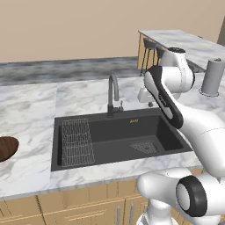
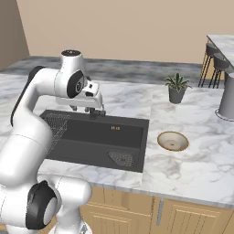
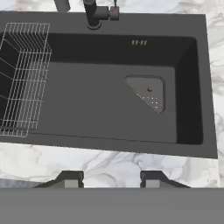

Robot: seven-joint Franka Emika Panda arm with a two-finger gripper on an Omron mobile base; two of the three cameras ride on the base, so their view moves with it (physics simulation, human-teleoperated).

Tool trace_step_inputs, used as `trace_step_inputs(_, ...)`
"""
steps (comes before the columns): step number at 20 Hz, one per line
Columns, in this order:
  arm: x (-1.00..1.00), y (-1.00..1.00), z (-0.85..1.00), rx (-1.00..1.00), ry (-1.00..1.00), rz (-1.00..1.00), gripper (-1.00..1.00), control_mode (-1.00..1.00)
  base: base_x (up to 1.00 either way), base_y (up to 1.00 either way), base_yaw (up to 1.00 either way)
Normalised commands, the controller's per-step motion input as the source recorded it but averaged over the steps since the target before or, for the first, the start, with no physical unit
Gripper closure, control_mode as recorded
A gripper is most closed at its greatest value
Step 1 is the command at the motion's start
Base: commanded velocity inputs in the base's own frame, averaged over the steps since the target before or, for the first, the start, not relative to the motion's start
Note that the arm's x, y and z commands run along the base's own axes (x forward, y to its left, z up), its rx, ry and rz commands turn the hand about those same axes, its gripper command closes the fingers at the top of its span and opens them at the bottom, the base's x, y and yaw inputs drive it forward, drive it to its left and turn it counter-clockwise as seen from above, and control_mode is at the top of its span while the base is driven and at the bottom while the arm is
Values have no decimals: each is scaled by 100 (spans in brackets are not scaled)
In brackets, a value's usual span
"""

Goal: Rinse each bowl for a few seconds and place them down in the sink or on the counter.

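Observation:
The dark brown wood-grained bowl [image 1: 6, 147] lies on the white marble counter [image 1: 26, 110] at the far left, cut by the frame edge. The smaller tan bowl [image 2: 172, 140] sits upright on the counter [image 2: 192, 169] just right of the black sink [image 2: 100, 137]. My gripper [image 2: 93, 112] hangs high above the sink [image 1: 114, 134], apart from both bowls. In the hand view its fingertips [image 3: 70, 179] stand apart over the marble in front of the sink with nothing between them. The basin [image 3: 87, 100] holds no bowl.
A wire rack [image 1: 77, 143] fills the sink's left end and a mesh strainer [image 3: 148, 92] lies at its right. The grey arched tap [image 1: 113, 94] rises behind the basin. A small potted plant [image 2: 176, 89] and a grey cylinder [image 2: 227, 98] stand back right.

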Motion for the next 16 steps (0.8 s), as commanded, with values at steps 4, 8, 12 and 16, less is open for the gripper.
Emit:
trace_step_inputs(4,-9,0,0,0,-4,0,-100,-100,0,0,0)
trace_step_inputs(8,-29,0,0,0,-12,0,-100,-100,0,0,0)
trace_step_inputs(12,-23,0,0,0,-19,0,-100,-100,0,0,0)
trace_step_inputs(16,-10,0,-4,0,-22,0,-100,-100,0,0,0)
